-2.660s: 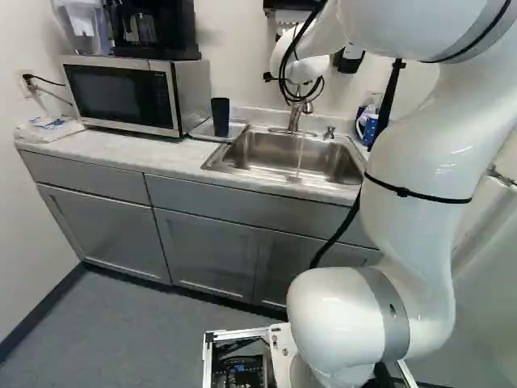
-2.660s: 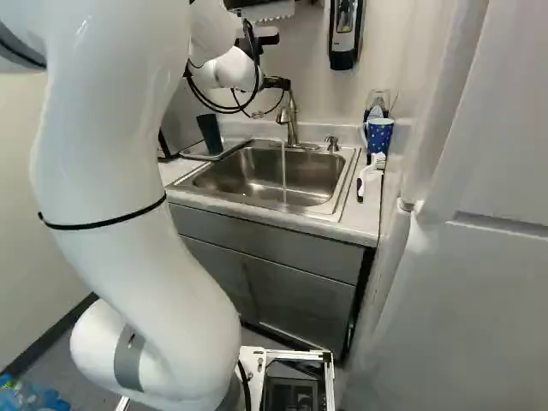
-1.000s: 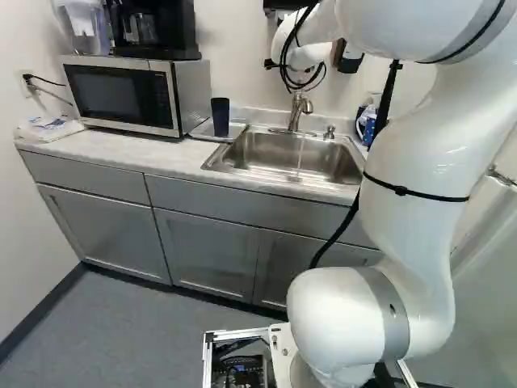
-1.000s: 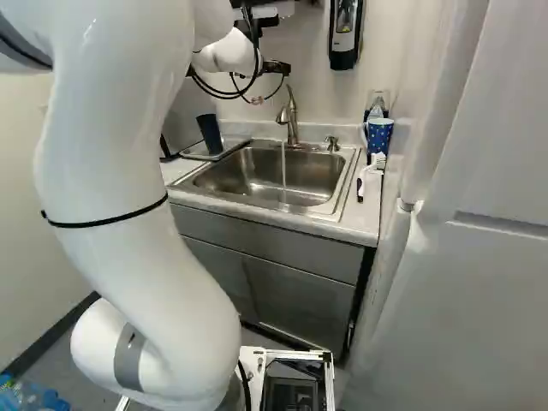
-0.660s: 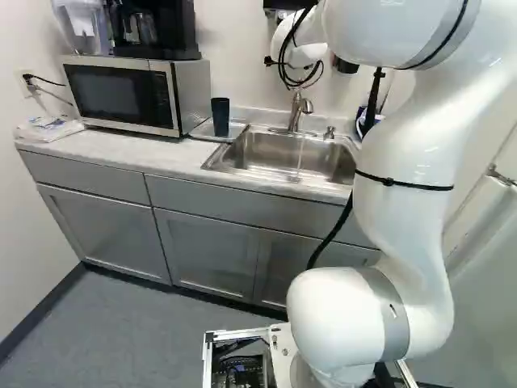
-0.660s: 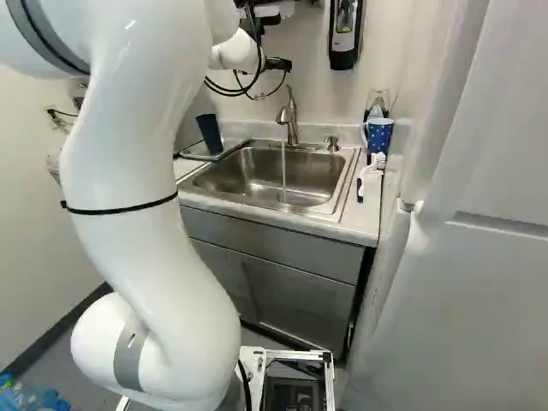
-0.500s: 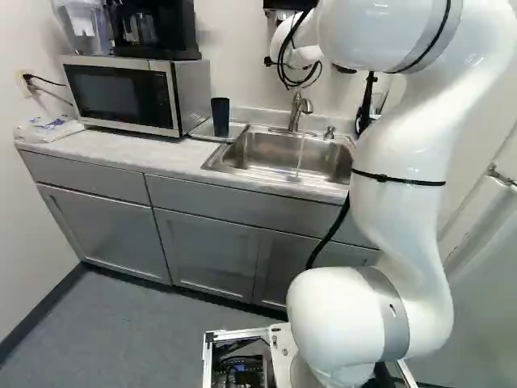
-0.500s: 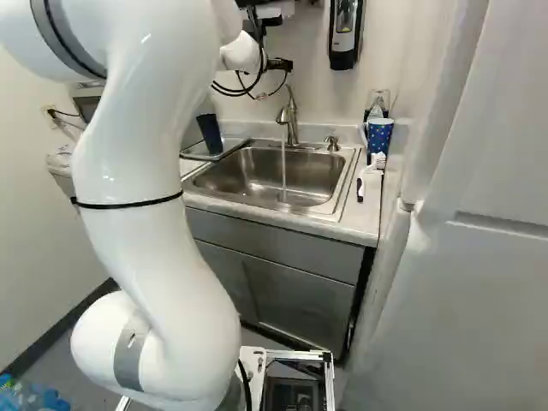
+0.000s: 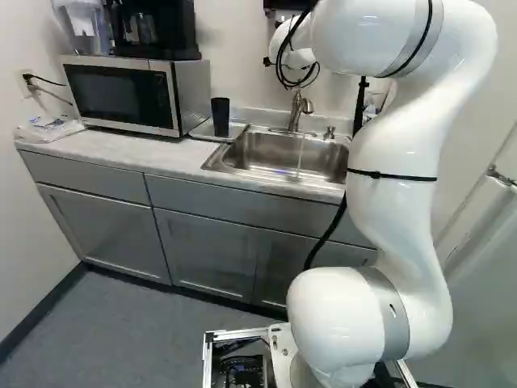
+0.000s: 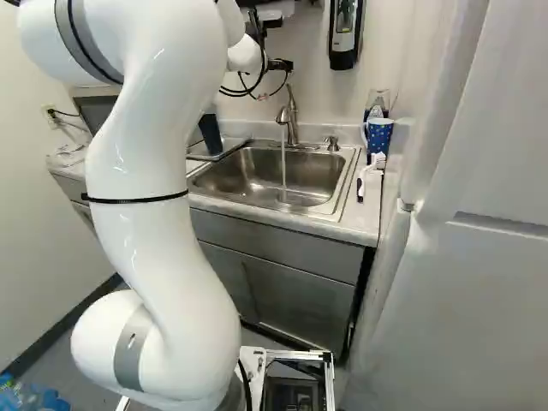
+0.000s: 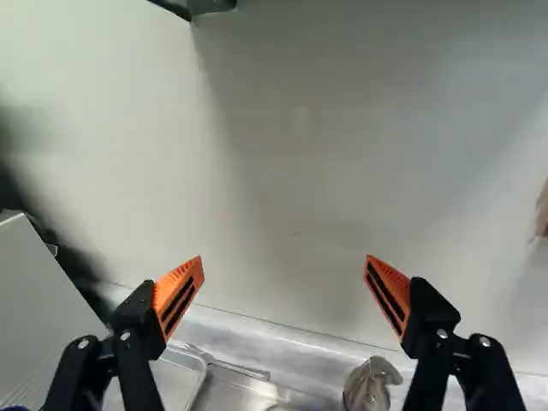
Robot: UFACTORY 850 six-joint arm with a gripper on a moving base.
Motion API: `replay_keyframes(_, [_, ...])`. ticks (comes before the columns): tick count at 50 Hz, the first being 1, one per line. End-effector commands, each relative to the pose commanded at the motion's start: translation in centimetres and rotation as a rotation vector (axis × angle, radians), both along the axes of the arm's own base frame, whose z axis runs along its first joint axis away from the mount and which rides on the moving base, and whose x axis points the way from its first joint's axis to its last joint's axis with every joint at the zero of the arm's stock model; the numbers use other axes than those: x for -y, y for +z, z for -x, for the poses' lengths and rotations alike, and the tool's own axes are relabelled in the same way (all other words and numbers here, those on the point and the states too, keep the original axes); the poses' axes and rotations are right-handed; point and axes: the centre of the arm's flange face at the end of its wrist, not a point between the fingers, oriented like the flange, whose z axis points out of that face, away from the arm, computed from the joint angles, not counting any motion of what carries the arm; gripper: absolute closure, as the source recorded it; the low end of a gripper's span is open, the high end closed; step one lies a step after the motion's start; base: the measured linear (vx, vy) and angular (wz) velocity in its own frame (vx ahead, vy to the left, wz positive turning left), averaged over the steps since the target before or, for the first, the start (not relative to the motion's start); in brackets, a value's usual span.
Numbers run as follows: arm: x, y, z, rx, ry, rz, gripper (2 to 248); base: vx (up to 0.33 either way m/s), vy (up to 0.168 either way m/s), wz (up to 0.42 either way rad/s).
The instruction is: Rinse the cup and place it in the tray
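Observation:
The dark cup (image 9: 220, 116) stands upright on the tray (image 9: 203, 131), left of the sink (image 9: 279, 158); in the right base view the arm partly hides the cup (image 10: 211, 134). Water falls in a thin stream from the faucet (image 10: 288, 116) into the sink. In the wrist view my gripper (image 11: 284, 282) is wide open with nothing between its orange pads, facing the wall above the counter's back edge. The tray (image 11: 177, 377) lies below one finger, and the faucet (image 11: 368, 385) is near the other. The base views do not show the fingers clearly.
The microwave (image 9: 125, 95) stands left of the tray, with a coffee maker (image 9: 153, 28) on top. Right of the sink are a blue dotted mug (image 10: 379, 135) and a white brush (image 10: 370, 178). The soap dispenser (image 10: 344, 34) hangs on the wall above; a white door (image 10: 479, 257) stands at the right.
My arm's upper part has swung leftward in the left base view and rightward in the right base view. The cabled wrist has shifted only slightly. Base, cup and tray have stayed in place.

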Motion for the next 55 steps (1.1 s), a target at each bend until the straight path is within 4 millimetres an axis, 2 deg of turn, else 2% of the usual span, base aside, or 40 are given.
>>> replay_keyframes(26, [0.0,-0.5,0.2,-0.063,0.0,-0.004,3,0.0,0.0,0.0])
replay_keyframes(55, [-0.4,-1.1,1.8,-0.157,0.005,-0.009,3,0.0,0.0,0.0])
